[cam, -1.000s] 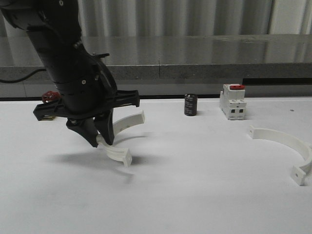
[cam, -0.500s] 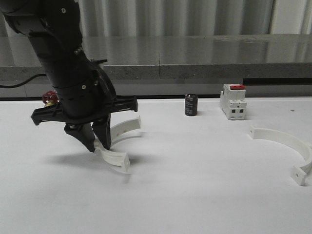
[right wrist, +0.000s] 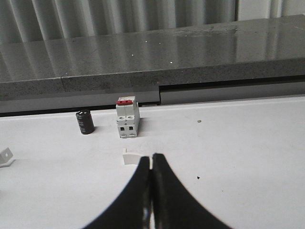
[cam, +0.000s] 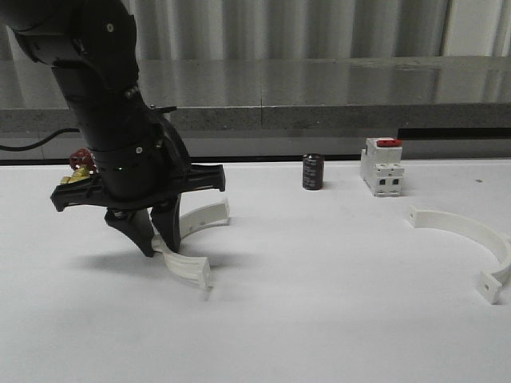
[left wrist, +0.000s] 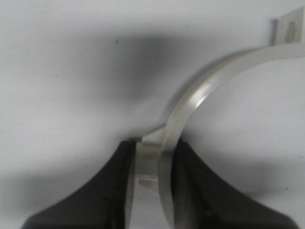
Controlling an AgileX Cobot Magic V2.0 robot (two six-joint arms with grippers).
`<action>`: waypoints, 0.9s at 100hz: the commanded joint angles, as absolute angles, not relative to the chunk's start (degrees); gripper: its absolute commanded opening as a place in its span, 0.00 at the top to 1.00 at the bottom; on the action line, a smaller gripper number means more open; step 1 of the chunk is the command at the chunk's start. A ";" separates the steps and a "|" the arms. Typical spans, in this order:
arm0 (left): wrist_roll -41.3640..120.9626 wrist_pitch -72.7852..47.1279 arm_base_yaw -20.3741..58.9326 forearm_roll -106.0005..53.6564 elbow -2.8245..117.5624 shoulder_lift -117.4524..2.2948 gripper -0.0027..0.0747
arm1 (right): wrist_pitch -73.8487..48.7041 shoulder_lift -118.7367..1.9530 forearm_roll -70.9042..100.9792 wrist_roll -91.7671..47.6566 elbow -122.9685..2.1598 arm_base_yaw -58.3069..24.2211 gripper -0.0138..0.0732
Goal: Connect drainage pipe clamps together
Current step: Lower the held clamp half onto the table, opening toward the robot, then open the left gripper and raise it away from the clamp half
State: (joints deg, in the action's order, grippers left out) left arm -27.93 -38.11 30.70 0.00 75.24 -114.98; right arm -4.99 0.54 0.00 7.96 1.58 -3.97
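Note:
A white half-ring drainage pipe clamp is gripped in my left gripper over the left part of the table; one flanged end is low near the surface and the other end sits higher behind. In the left wrist view the black fingers are shut on the clamp's band. The second clamp lies flat at the table's right side. My right gripper is shut with nothing in it, and that clamp's tab shows just beyond its tips.
A black cylinder and a white boxy switch with a red top stand at the back centre-right. A small red and brass object sits behind the left arm. A grey ledge runs along the back.
The left gripper has moved a little left and down with the clamp in it. The clamp on the right has not moved.

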 commanded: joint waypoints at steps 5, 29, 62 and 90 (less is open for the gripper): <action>-28.67 -37.79 31.00 0.00 76.31 -113.14 0.81 | -0.31 1.66 0.00 7.37 0.60 -3.98 0.92; -28.67 -38.02 31.00 0.00 76.31 -113.14 0.31 | -0.31 1.66 0.00 7.37 0.60 -3.98 0.92; -22.53 -41.37 31.00 1.08 77.82 -108.04 0.23 | -0.31 1.66 0.00 7.37 0.60 -3.98 0.92; -15.03 -42.96 25.58 6.36 77.82 -92.78 0.23 | -0.31 1.66 0.00 7.37 0.60 -3.98 0.92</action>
